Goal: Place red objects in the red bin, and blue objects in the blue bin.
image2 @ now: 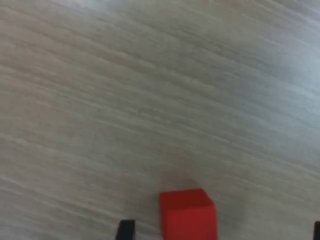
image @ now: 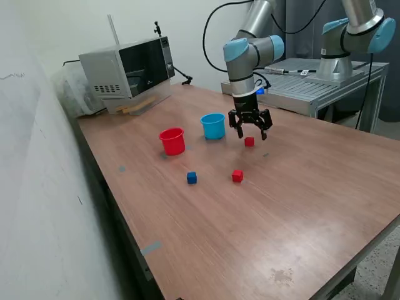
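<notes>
The table [image: 300,206] carries everything, with a microwave [image: 128,72] far off at its eleven o'clock corner in the exterior view. Taking the middle of the table as the dial's centre, the blue bin [image: 213,125] sits about twelve o'clock and the red bin [image: 172,140] about ten, the two near each other but apart.

My gripper [image: 250,132] hangs above the table just at three o'clock of the blue bin, fingers spread wide and holding nothing. Directly under it, a touch toward six, lies a red cube [image: 249,142]. My wrist view shows that cube [image2: 188,215] on bare wood between my finger tips, nearer one than the other, neither touching it.

I judge the step in hand is the reach for this red cube. Next I'd come straight down, centre a little so the cube sits evenly between the fingers, then close.

A second red cube [image: 237,176] lies at six o'clock of mine, well apart. One blue cube [image: 192,178] lies at seven o'clock. I see no other blue cube.
</notes>
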Available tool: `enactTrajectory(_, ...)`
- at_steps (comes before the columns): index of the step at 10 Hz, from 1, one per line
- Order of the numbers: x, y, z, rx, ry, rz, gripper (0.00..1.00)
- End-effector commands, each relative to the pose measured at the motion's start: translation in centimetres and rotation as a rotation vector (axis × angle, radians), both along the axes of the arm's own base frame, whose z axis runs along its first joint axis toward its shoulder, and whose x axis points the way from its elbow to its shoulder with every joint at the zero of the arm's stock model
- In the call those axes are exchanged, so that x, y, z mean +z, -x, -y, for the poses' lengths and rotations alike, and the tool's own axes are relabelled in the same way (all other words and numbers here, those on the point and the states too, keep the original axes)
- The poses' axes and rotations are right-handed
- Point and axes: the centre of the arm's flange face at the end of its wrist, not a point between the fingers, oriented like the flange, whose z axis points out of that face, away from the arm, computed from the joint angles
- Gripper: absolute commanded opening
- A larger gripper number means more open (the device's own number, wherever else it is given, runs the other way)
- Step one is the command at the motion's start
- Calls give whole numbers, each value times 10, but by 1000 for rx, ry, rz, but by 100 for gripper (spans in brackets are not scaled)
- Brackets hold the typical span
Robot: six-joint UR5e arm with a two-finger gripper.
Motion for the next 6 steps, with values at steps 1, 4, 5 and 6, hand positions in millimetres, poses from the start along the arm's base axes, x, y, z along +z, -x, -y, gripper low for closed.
enactTrajectory(1,-1,1,-5,10,-1,-2,100)
enactTrajectory(4,-3,-1,-4,48,2,1,100)
enactTrajectory(5,-4,-2,-4,49,4,3,100)
enactTrajectory(6,-6,-5,-4,49,4,8,100)
